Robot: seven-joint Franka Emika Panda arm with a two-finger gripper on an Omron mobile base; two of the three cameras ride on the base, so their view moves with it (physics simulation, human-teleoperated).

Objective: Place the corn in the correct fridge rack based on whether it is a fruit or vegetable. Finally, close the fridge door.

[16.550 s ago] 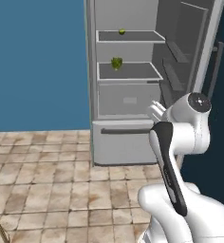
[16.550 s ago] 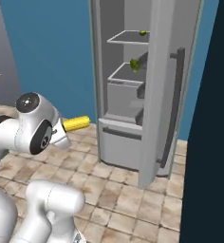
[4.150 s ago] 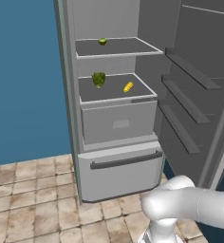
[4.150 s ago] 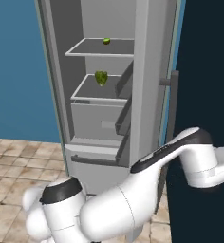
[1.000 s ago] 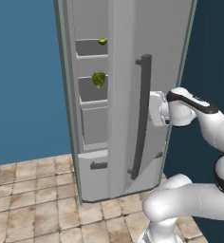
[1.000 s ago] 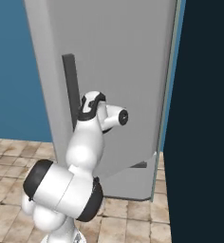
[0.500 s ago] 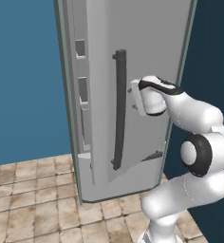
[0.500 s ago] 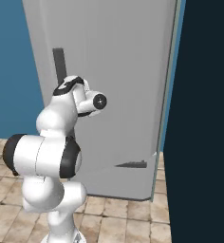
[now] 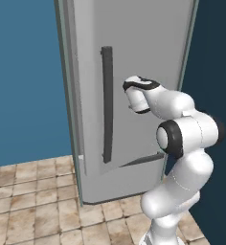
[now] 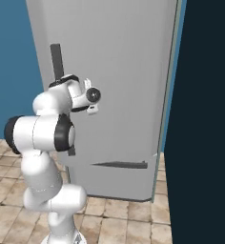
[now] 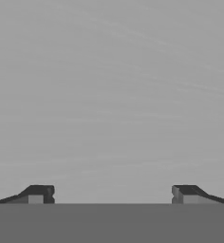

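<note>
- Since half a second ago, the fridge door point(image 9: 134, 62) has swung further toward the cabinet; the narrow strip of interior shelving that was showing along its left edge is now reduced to a thin dark seam in the left base view.
- Judging from that seam, I am rating the door as nearly shut but not yet confirmed seated; the closing push is the step I am carrying out, and it looks close to finished.
- Across the right base view, the grey panel is covering the whole opening, so the fridge rack and the corn are hidden behind it; I am taking the corn to be inside on the rack, since nothing yellow is lying outside.
- Running down the door face is the long dark bar handle point(image 9: 107, 103), just to the left of my hand in the left base view; near the door's foot is the dark horizontal handle of the low drawer point(image 10: 119, 165).
- I am keeping my gripper point(image 11: 112, 194) spread wide and holding nothing, its fingertips point(image 11: 36, 194) aimed at bare grey panel and apparently pressing flat against it.
- Nothing is standing in the door's path on the tiled floor point(image 9: 33, 206); the dark wall point(image 10: 205, 119) to the right is well clear of the swing.
</note>
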